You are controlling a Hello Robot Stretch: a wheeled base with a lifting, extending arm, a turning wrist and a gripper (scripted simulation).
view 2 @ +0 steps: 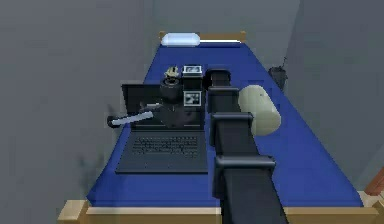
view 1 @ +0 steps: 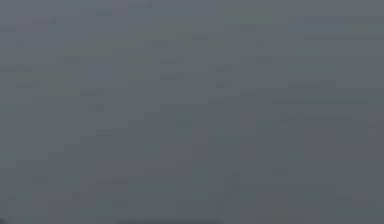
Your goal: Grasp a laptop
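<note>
Rising from the bottom edge, the dark arm (view 2: 240,165) hides part of the blue bed (view 2: 315,165) and ends at the tool (view 2: 135,116), which overlaps the screen of the open laptop (view 2: 165,150) lying on the bed left of the arm, so the tool's grip, and whether it holds anything, cannot be told.

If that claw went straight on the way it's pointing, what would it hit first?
Likely the laptop: the gripper points toward the picture's left, across its raised screen. Depth is unclear; past the screen, the grey wall comes next.
</note>
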